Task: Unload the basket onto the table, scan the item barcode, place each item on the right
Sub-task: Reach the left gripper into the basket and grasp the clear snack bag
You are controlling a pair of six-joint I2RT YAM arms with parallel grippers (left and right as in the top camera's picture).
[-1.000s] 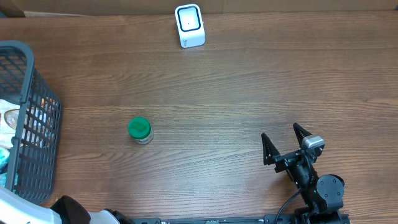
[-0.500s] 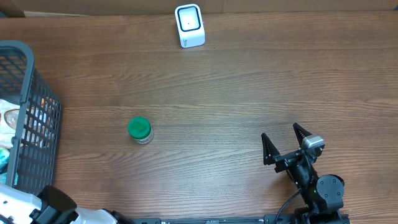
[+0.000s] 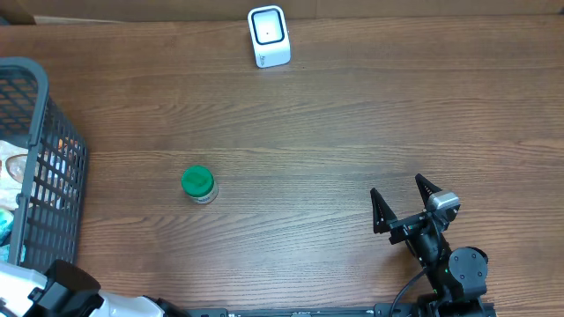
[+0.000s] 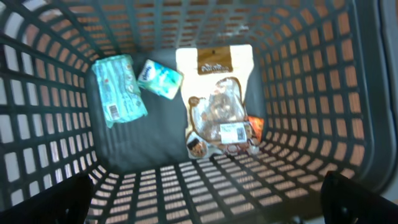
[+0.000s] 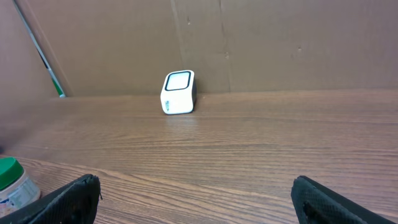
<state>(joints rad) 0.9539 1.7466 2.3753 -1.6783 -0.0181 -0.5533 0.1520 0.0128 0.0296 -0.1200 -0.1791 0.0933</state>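
Your left claw (image 4: 206,179) hangs spread wide with nothing between its fingers, looking straight down into a dark grey plastic mesh basket (image 4: 311,74). Only this wrist view shows all that lies on the basket floor. Ahead of the claw, towards its left finger, is a teal plastic pack with a barcode label (image 4: 118,90). Touching that pack's corner is a small pale green tissue packet (image 4: 159,79). Towards the right finger lies a cream snack pouch with a white barcode sticker (image 4: 217,99), and an orange item (image 4: 255,127) peeks out from under its edge.

From overhead, the basket (image 3: 40,132) is cut off by the frame's left edge and its contents are mostly hidden by the mesh. Of the left arm (image 3: 66,286) only a white and black part shows, beside the basket.

Your right claw (image 3: 397,186) is also fully spread and empty, sitting low over the table. Its wrist view (image 5: 196,182) shows a white box-shaped barcode scanner (image 5: 178,92) far ahead, slightly left, its window facing the claw. Overhead shows the scanner (image 3: 268,36) at the table's far edge. A clear jar with a green lid (image 3: 198,185) stands upright well to the claw's left, alone on the wood; the wrist view catches only part of it (image 5: 11,180).

The surface is a brown wood-grain tabletop (image 3: 352,114). Behind it stands a brown cardboard wall (image 5: 280,43), with a thin pole (image 5: 37,56) leaning against it.
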